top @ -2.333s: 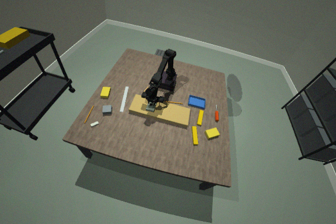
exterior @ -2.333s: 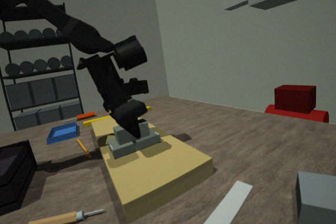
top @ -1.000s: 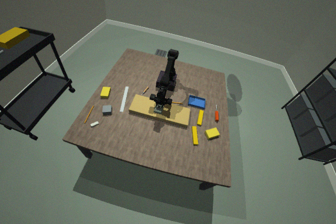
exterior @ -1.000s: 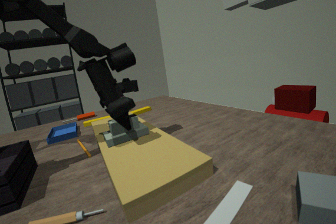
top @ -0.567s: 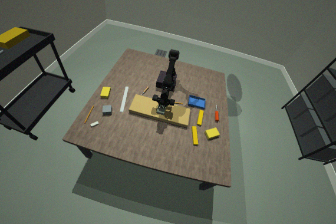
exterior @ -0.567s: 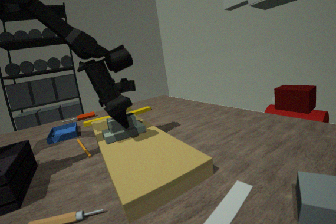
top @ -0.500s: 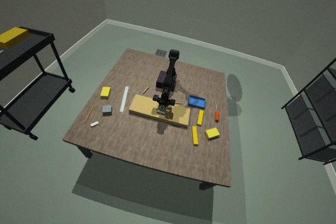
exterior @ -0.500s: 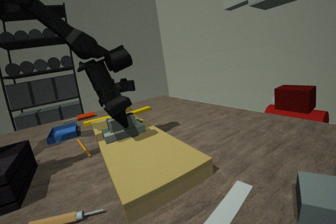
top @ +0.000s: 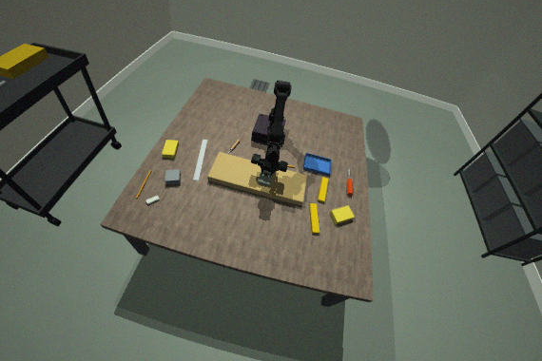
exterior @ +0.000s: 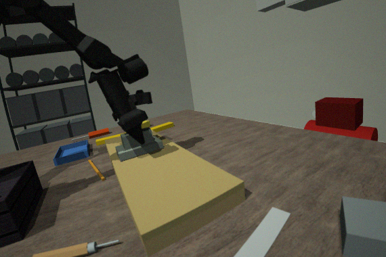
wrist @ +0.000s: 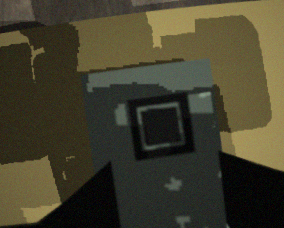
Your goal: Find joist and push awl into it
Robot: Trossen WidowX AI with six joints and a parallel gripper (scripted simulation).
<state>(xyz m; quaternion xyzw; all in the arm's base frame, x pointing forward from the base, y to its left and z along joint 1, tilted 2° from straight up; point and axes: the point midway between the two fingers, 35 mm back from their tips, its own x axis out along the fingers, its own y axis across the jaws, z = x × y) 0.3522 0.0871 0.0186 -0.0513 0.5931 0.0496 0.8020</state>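
Observation:
My gripper (top: 266,175) (exterior: 140,138) (wrist: 159,161) is shut on the grey-green stud finder (top: 263,180) (exterior: 126,151) (wrist: 195,72). The stud finder is flat on or just above the pale yellow floor panel (top: 228,165) (exterior: 183,185) (wrist: 257,150), right of its middle in the top view. Its square window looks dark in the wrist view. The blue tray (top: 318,163) (exterior: 72,152) is empty, behind the panel's right end. The awl (top: 235,145) (exterior: 64,250), with a tan handle and metal tip, lies behind the panel's left part. The joist is hidden.
A dark box (top: 261,129) (exterior: 20,202) stands behind the panel. An orange stick (exterior: 96,170) lies near the tray. Yellow bars (top: 323,189) (top: 315,218) and a red-handled tool (top: 350,186) are right; a white strip (top: 201,160) and grey block (top: 172,178) are left.

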